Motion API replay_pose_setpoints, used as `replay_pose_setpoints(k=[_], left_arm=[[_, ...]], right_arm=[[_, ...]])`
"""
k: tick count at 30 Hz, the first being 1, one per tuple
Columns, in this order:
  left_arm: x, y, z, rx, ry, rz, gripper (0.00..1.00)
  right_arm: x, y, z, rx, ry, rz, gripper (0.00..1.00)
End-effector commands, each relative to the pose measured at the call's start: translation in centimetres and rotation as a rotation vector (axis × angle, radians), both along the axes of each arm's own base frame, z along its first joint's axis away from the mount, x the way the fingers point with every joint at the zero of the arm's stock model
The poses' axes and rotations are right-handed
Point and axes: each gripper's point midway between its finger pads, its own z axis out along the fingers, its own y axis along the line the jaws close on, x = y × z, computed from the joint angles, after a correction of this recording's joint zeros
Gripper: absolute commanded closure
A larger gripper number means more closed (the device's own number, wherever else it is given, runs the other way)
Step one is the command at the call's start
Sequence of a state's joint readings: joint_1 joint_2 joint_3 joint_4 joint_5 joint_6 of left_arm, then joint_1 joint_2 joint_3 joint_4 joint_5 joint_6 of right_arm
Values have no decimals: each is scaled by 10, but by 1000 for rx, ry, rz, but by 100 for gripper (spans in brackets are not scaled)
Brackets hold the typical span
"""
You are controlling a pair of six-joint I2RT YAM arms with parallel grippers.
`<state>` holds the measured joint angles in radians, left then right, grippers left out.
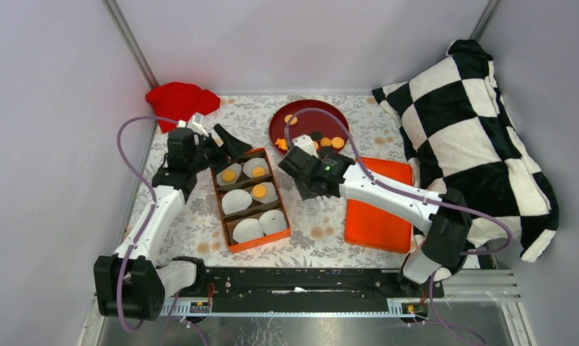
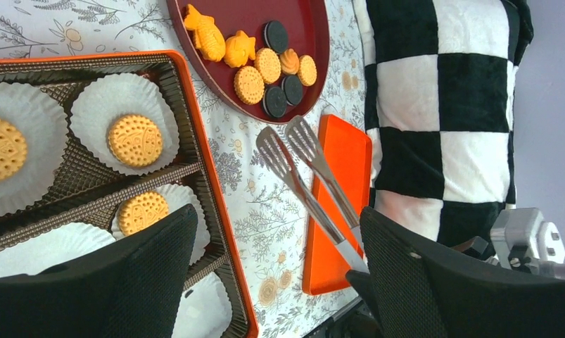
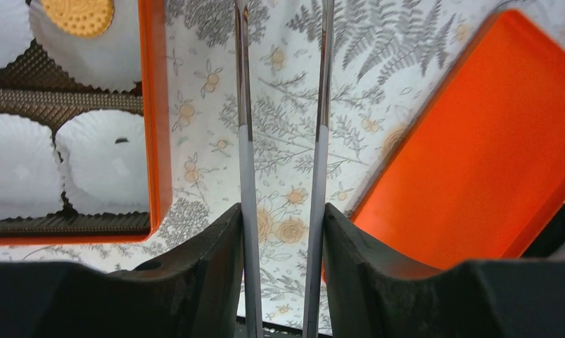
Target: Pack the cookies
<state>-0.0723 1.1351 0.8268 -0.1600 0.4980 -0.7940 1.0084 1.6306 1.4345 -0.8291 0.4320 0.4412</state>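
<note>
Floral tablecloth. Checkered pillow along the right side, red cloth in the far left corner, orange lid flat just beside the pillow. Right gripper is clamped on metal tongs, their tips over bare cloth between the orange box and the lid. From above, the right arm hides part of the dark red plate. Left gripper is spread wide at the box's far corner. Cookies are flat, round and dotted, mostly orange, a few black. Most sit clustered on the plate beside two orange fish-shaped pieces; three orange ones sit in white paper cups in the box.
</note>
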Motion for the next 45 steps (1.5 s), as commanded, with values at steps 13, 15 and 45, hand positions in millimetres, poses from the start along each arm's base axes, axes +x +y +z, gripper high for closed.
replay_pose_setpoints(k=[13,15,45], left_arm=[[6,8,24,53,-91,34,10],[8,9,21,58,-85,38,10],[19,12,7,90,-41,50,10]], right_arm=[[125,-1,19,6,-157,-81,54],[141,4,16,10,-162,-83,54],[242,42,-61,65,-64,-65,49]])
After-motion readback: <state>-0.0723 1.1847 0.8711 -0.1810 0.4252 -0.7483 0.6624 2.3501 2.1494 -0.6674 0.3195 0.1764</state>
